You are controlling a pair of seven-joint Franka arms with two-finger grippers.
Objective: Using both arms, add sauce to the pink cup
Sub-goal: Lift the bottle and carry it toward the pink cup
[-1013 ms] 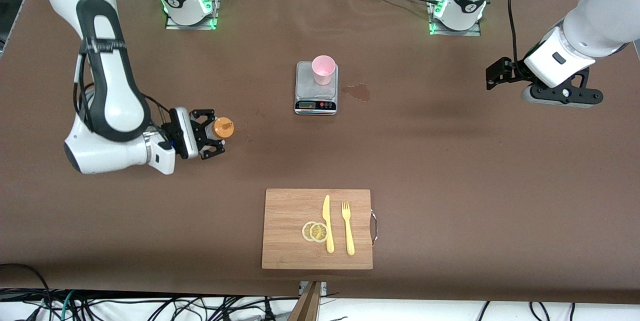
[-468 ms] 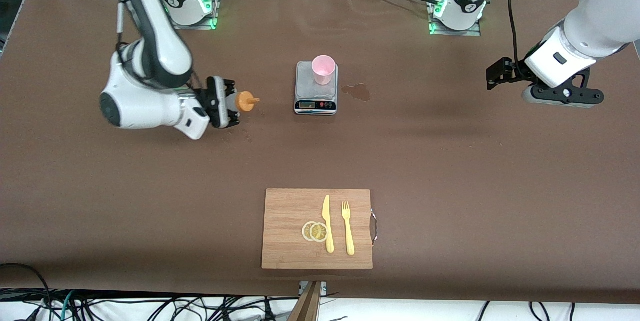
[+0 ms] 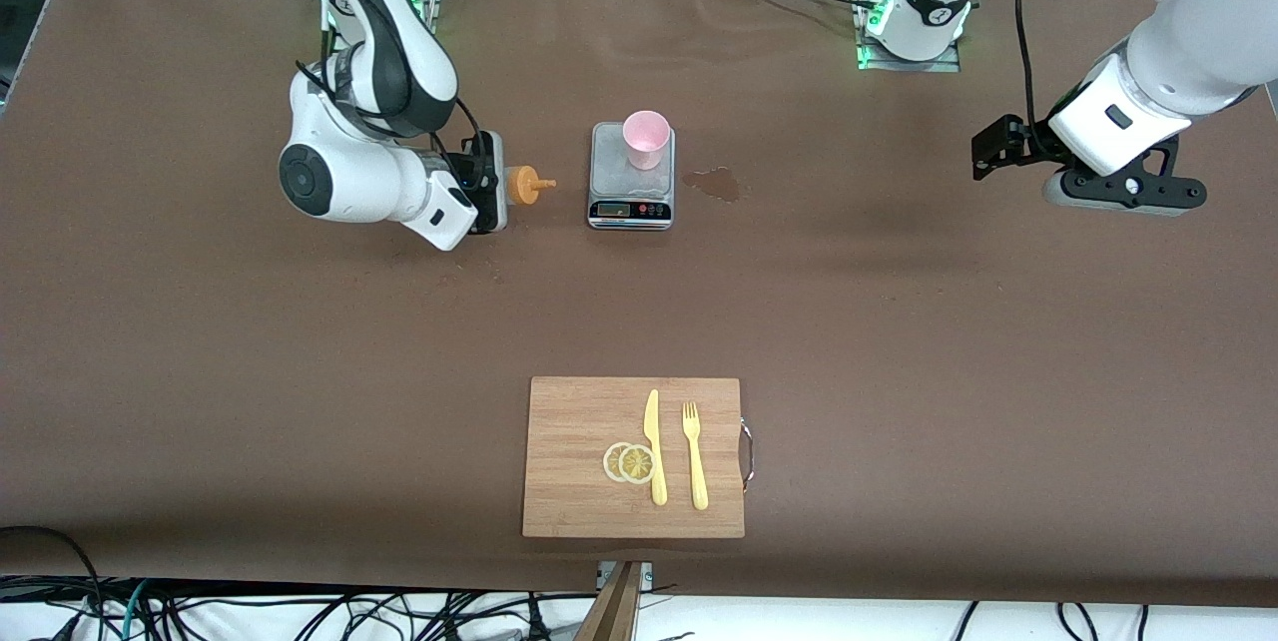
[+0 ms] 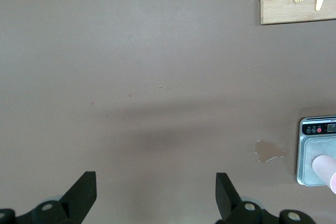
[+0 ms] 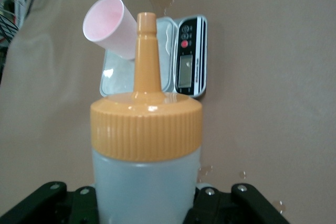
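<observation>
We're holding the sauce [image 3: 523, 185] clamped in the right gripper [image 3: 491, 184], lying sideways in the air over bare table, long axis horizontal with its orange nozzle [image 5: 146, 51] aiming at 3 o'clock in the front view. The pink cup [image 3: 646, 138] is sitting upright on the grey scale [image 3: 631, 209] at about 2 o'clock from the nozzle, near but apart, so the right arm is nearer. The left gripper [image 3: 1120, 190] is waiting with jaws apart over the left arm's end of the table; in the front view the bottle body is mostly hidden by the right gripper's fingers [image 3: 494, 144].
</observation>
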